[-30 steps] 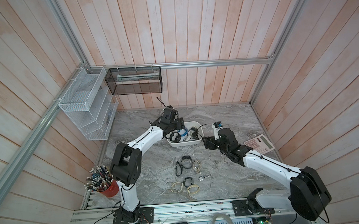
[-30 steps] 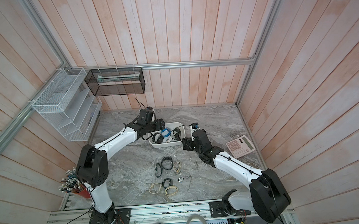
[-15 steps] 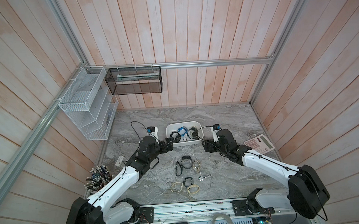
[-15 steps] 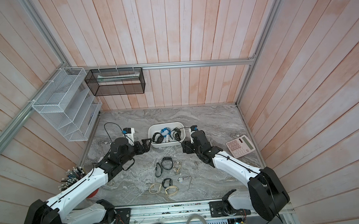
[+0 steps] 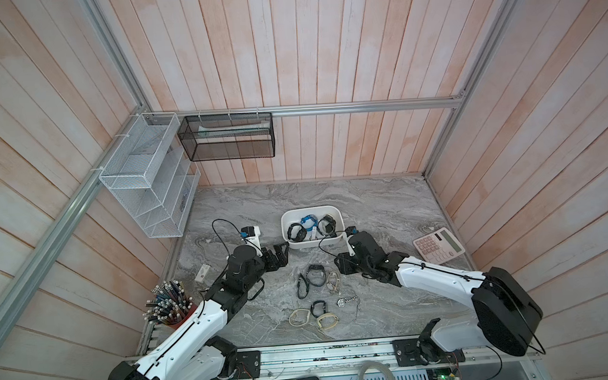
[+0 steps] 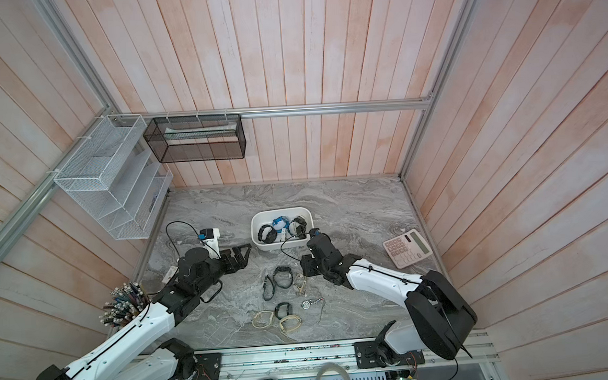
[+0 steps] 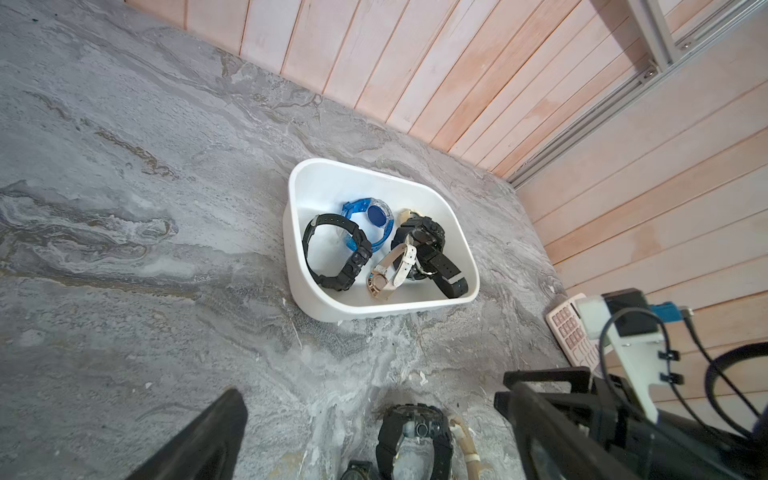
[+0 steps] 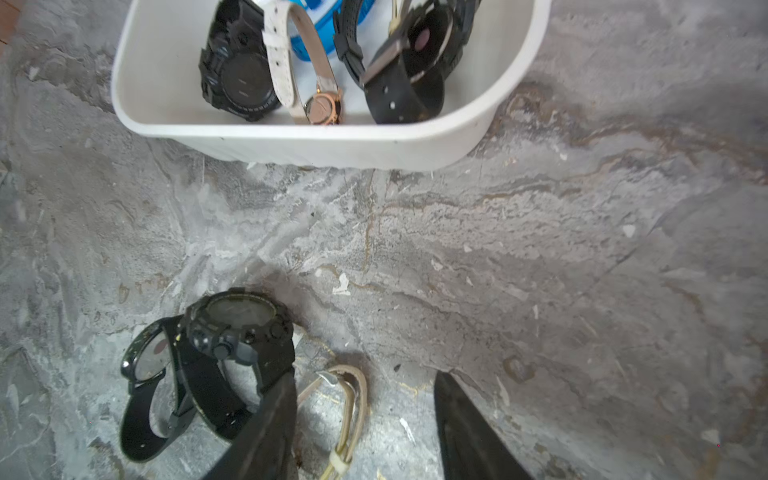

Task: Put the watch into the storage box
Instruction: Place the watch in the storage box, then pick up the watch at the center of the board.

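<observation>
The white storage box (image 5: 335,213) (image 6: 305,212) (image 7: 296,232) (image 8: 291,137) sits mid-table with several watches inside. In front of it several watches lie loose on the marble. A beige-strapped watch (image 8: 351,399) (image 5: 332,280) lies between the fingers of my right gripper (image 8: 365,377) (image 5: 339,268). Its jaws stand apart, low over the table, the strap close to one finger (image 8: 274,415). A chunky black watch (image 8: 237,328) (image 7: 415,432) (image 5: 316,273) lies beside it. My left gripper (image 5: 280,258) (image 7: 372,390) hangs wide open and holds nothing, left of the box's near corner.
A pink calculator (image 5: 438,245) lies at the right edge. A cup of pens (image 5: 169,305) stands front left, a small white tag (image 5: 202,274) near it. A white wire rack (image 5: 145,192) and a black mesh basket (image 5: 228,137) hang on the walls.
My left gripper has left the box and drawn back to the front left, opening fully. The right gripper has sunk toward the loose watches and its jaws have narrowed.
</observation>
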`<move>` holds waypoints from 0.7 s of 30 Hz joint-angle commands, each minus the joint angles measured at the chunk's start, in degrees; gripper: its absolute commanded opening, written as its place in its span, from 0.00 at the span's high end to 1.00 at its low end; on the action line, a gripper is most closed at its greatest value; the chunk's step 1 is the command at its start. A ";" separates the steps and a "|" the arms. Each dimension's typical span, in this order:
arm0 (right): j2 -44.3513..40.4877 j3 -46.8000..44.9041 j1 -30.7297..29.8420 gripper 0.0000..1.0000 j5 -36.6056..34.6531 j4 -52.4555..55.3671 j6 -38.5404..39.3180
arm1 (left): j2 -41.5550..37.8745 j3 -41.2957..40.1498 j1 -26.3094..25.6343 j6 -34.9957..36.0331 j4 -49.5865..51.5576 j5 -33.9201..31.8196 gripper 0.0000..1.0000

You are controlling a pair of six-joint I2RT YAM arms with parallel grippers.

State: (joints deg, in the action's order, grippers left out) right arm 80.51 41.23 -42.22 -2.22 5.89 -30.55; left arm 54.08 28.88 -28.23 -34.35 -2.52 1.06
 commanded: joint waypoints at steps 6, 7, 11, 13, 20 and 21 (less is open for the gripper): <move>2.28 -0.84 -1.71 0.53 0.40 1.07 -3.45 | -2.52 -1.42 0.19 -0.53 0.76 -0.56 0.00; 2.49 -1.35 -1.90 0.53 1.00 0.21 -3.77 | -2.67 -1.62 0.17 -0.46 0.77 -0.62 0.00; 3.76 -2.32 -2.21 0.53 2.47 -1.09 -4.41 | -3.24 -2.16 0.18 -0.80 1.08 -0.89 0.00; 4.14 -2.12 -2.62 0.53 2.14 -0.63 -4.52 | -3.37 -2.25 0.15 -1.01 1.12 -0.88 0.00; 6.69 -1.81 -4.05 0.57 1.53 -0.50 -5.27 | -3.26 -2.45 0.11 -0.98 1.38 -0.92 0.00; 6.93 -1.81 -4.26 0.58 1.09 -0.20 -5.46 | -3.32 -2.51 0.11 -1.07 1.39 -0.96 0.00</move>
State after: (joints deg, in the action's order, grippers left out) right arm 86.32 39.44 -45.80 -0.43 4.75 -34.96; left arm 51.51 27.20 -28.23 -35.16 -1.89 1.04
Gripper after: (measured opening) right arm 0.431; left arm 0.995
